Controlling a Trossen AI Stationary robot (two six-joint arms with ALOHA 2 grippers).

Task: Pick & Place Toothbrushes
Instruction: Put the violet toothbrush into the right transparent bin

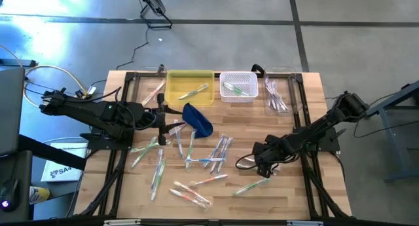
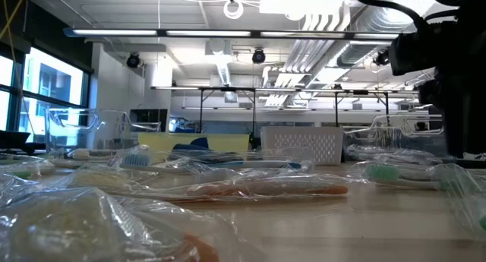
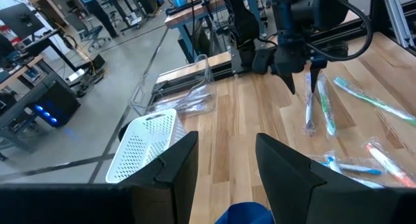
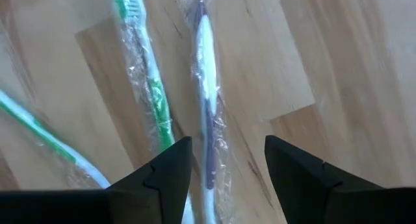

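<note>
Toothbrushes [image 1: 196, 160], roughly twenty, lie scattered on my wooden table [image 1: 314, 95]; one sits in the yellow tray [image 1: 175, 78], two in the white basket [image 1: 226, 77]. From the right wrist, my right gripper [image 4: 224, 165] hangs open, empty, over a purple brush [image 4: 205, 74]. My left gripper [image 3: 224, 162] is open beside the blue pouch [image 1: 198, 118].

Both arms are matte black, built of boxy jointed segments. The left arm [image 1: 91, 111] trails a yellowish cable and thin black leads at its base end. The right arm [image 1: 321, 131] carries a looped black cable near its wrist. Each gripper's fingers [image 4: 166, 175] are dark, wedge-shaped, seemingly plastic.
</note>
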